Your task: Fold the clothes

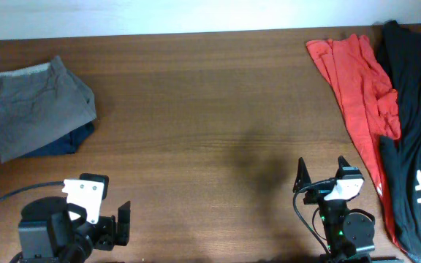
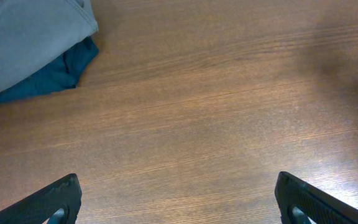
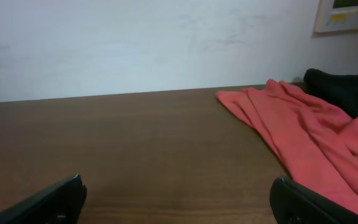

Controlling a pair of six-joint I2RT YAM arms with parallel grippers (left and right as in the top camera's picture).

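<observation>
The clothes, a pair of grey-olive shorts point(image 1: 35, 106), lie folded at the table's far left, on top of a dark navy garment point(image 1: 58, 146). In the left wrist view the shorts point(image 2: 23, 37) and the navy cloth point(image 2: 51, 74) fill the upper left corner. My left gripper point(image 1: 112, 225) sits near the front edge, well in front of the shorts. It is open over bare wood point(image 2: 178, 182). My right gripper point(image 1: 321, 169) is at the front right, also open with nothing between its fingers point(image 3: 178, 183).
An orange-red garment point(image 1: 357, 80) lies crumpled at the back right, seen also in the right wrist view point(image 3: 291, 130). A black garment with white lettering point(image 1: 415, 139) lies beside it along the right edge. The brown wooden table point(image 1: 210, 109) ends at a white wall.
</observation>
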